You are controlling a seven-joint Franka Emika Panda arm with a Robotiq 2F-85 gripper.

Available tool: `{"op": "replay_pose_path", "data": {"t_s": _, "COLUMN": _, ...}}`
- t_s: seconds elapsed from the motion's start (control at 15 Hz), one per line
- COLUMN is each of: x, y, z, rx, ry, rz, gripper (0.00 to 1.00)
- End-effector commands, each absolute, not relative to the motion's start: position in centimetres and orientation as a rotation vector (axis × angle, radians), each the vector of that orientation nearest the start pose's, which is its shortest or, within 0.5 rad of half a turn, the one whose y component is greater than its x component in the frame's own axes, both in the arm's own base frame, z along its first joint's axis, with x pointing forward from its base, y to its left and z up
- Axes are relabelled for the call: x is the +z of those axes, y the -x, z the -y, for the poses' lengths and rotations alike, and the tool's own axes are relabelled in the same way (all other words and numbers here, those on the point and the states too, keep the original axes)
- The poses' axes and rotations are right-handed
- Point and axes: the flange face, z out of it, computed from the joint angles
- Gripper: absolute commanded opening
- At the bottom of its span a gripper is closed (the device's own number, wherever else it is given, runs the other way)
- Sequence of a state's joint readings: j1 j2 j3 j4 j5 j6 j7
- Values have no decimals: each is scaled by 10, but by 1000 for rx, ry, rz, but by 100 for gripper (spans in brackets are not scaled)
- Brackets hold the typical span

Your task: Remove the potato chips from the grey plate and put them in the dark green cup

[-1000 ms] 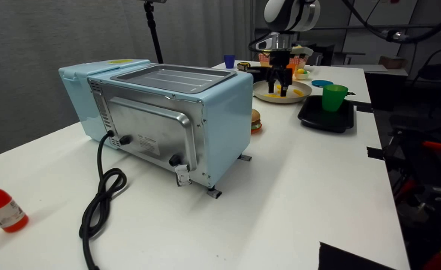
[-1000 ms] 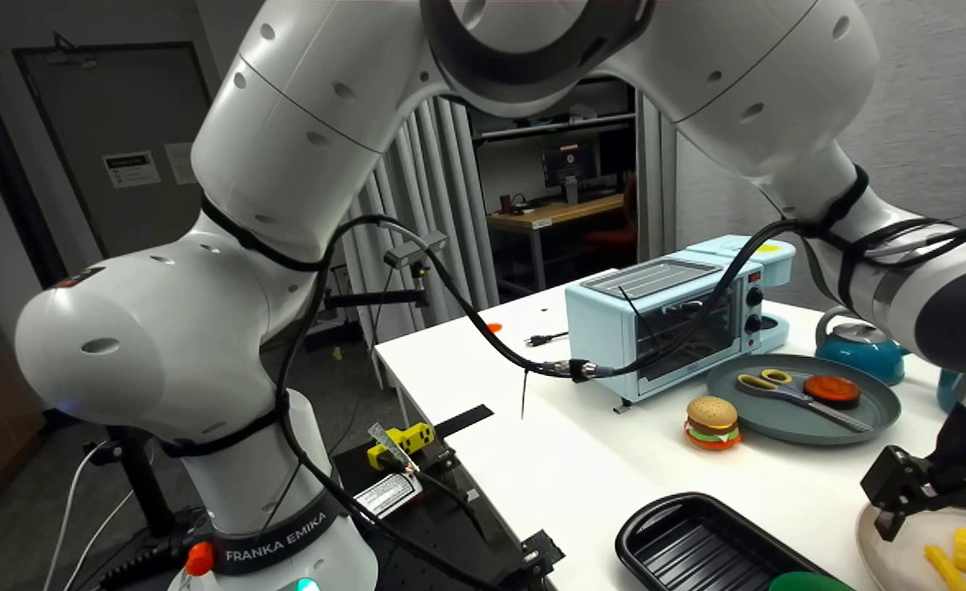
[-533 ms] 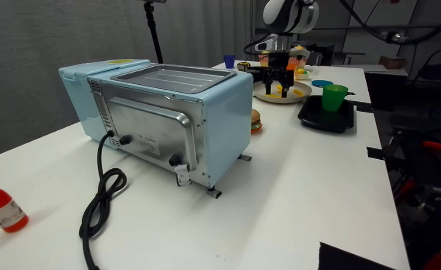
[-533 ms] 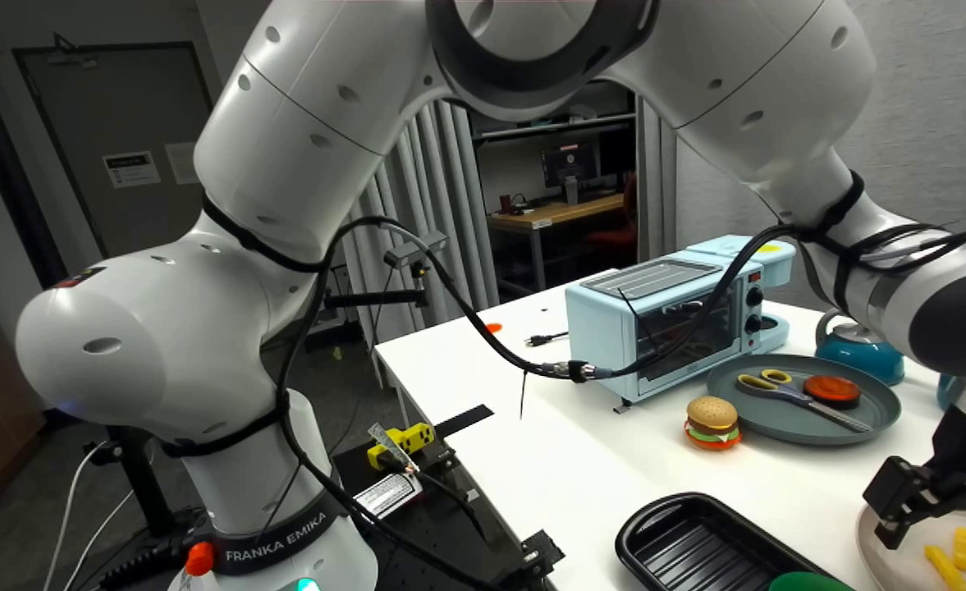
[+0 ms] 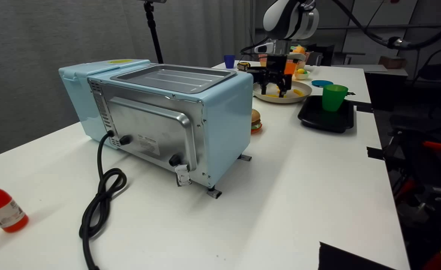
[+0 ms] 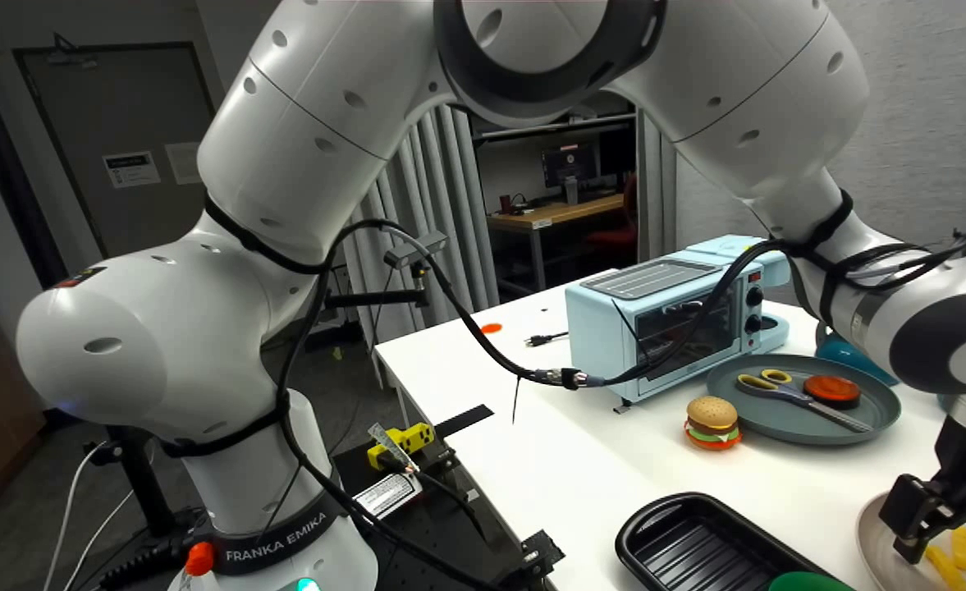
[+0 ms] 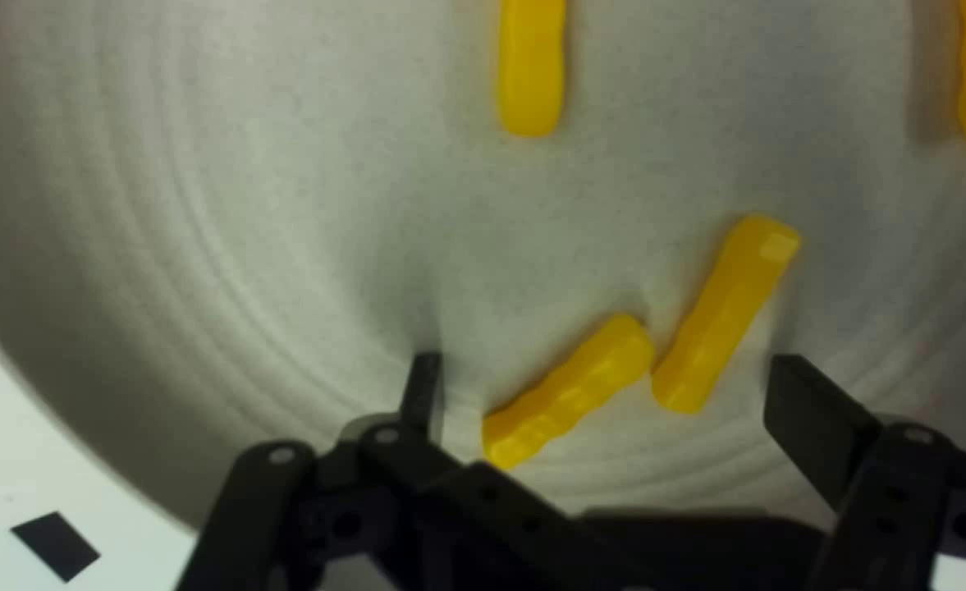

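Four yellow potato chips (image 7: 531, 70) show on the grey plate (image 7: 286, 205) in the wrist view: one at top centre, one cut off at upper right, two below centre. The gripper (image 7: 610, 396) is spread wide, with that lower pair between its fingers (image 7: 819, 431), gripping nothing. Closing here would likely catch both, since they slant at different angles with ends almost meeting; one could twist or pop loose. A sloppy release might drop a chip in the black tray (image 5: 313, 116) under the green cup (image 5: 333, 98), at right in an exterior view. The chips look glossy and stubby, with wavy sides and blunt ends
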State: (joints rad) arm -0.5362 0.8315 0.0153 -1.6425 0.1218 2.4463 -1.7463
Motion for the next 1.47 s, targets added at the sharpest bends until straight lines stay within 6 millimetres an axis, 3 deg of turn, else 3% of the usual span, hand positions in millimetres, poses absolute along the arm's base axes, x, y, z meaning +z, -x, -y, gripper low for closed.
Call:
{"op": "replay_pose_path", "data": {"t_s": 0.0, "x": 121, "y": -588, "z": 334, "rx": -150, "ry": 2586, "rz": 1746, "gripper": 100}}
{"op": "replay_pose_path", "data": {"t_s": 0.13, "x": 120, "y": -587, "z": 333, "rx": -159, "ry": 2588, "rz": 1755, "gripper": 74}}
{"op": "replay_pose_path", "data": {"t_s": 0.8, "x": 127, "y": -590, "z": 341, "rx": -154, "ry": 2656, "rz": 1725, "gripper": 1}}
{"op": "replay_pose_path", "data": {"t_s": 1.0, "x": 130, "y": -590, "z": 344, "rx": -157, "ry": 2679, "rz": 1706, "gripper": 5}}
{"op": "replay_pose_path", "data": {"t_s": 1.4, "x": 163, "y": -579, "z": 348, "rx": -120, "ry": 2754, "rz": 1526, "gripper": 5}}
